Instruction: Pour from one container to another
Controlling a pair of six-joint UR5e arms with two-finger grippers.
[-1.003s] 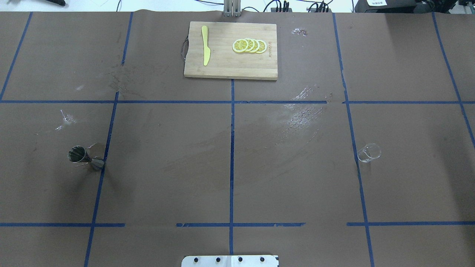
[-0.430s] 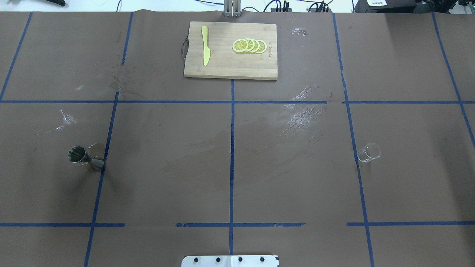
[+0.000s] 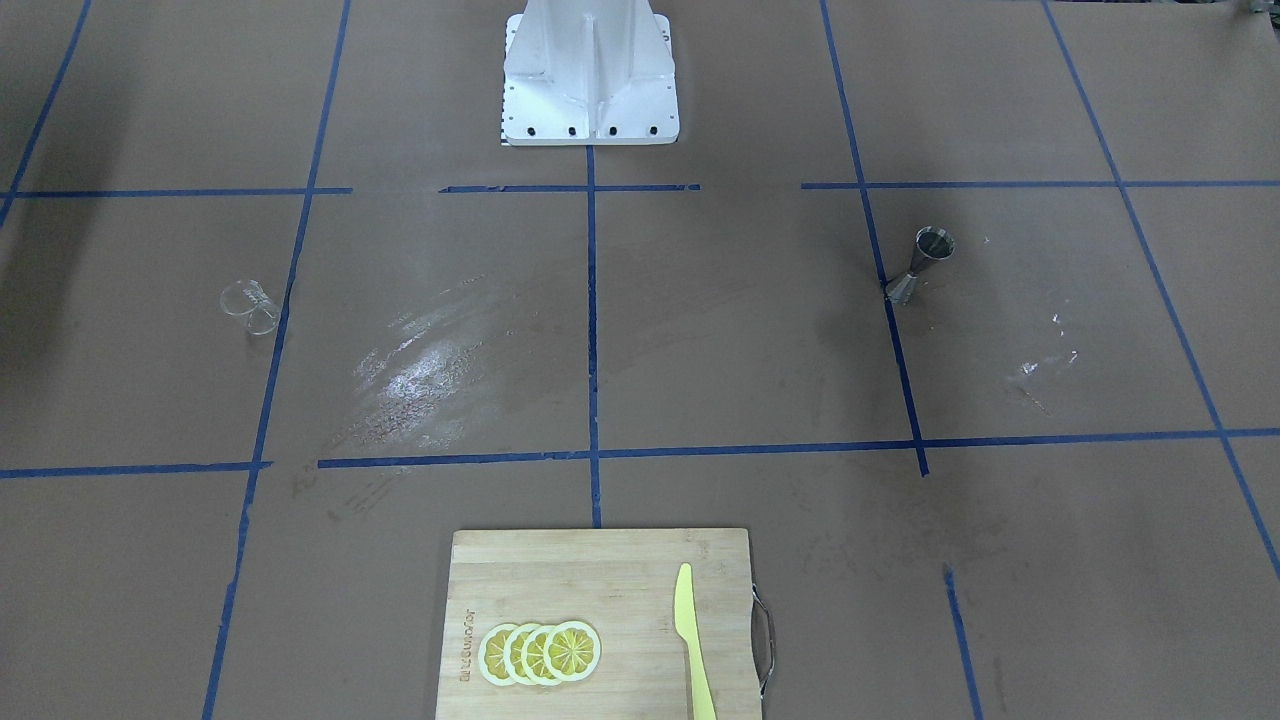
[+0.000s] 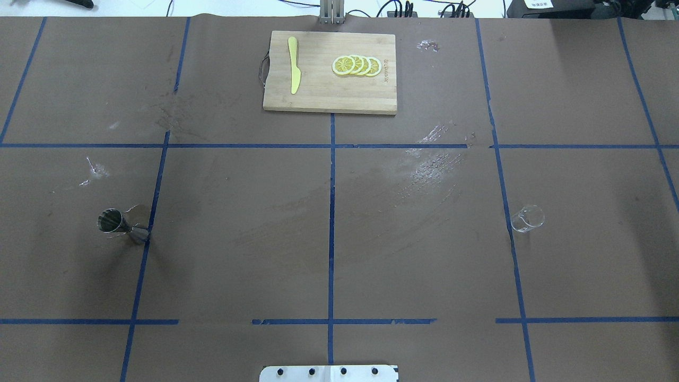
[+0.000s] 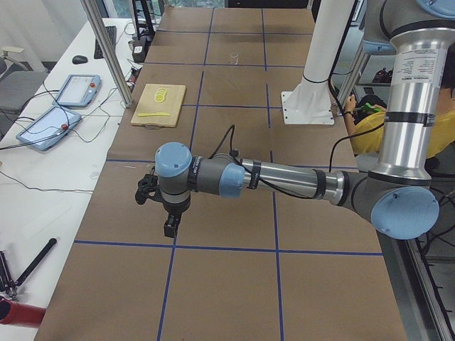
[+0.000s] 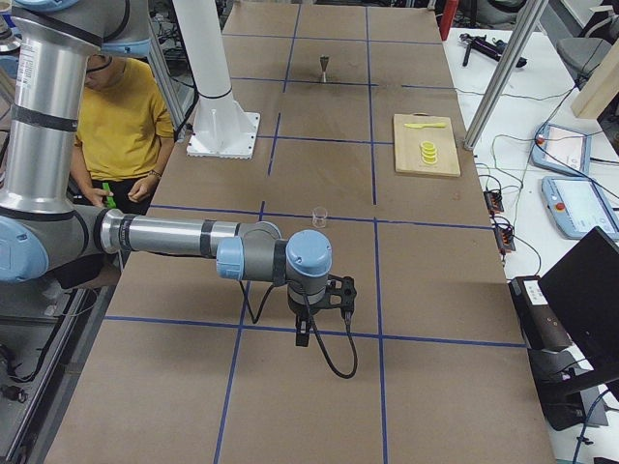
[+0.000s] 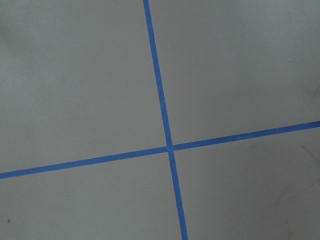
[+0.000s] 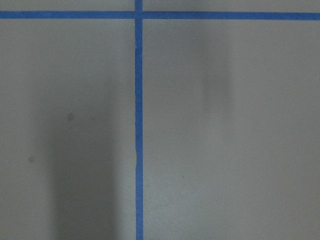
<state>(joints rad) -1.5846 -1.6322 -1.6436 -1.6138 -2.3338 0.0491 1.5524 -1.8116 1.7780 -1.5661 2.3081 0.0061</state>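
Nothing has moved: tumbler [image 4: 527, 218] right, jigger [image 4: 119, 226] left, both upright, well apart.
Left gripper [image 5: 169, 229] and right gripper [image 6: 302, 333] hang over the table [image 4: 238, 239]; wide or narrow, cannot tell.

Your table [image 4: 238, 239] is covered in brown paper, which blue tape [image 4: 331, 212] divides into large squares. On the robot's left side the steel jigger [image 4: 121, 227] stands upright, its foot at the edge of a tape line. Well apart, on the right side, the glass tumbler [image 4: 527, 218] sits just beside another line. A wooden cutting board [image 4: 323, 90] lies at the far middle edge, and the white base plate [image 3: 590, 80] at the robot's edge.
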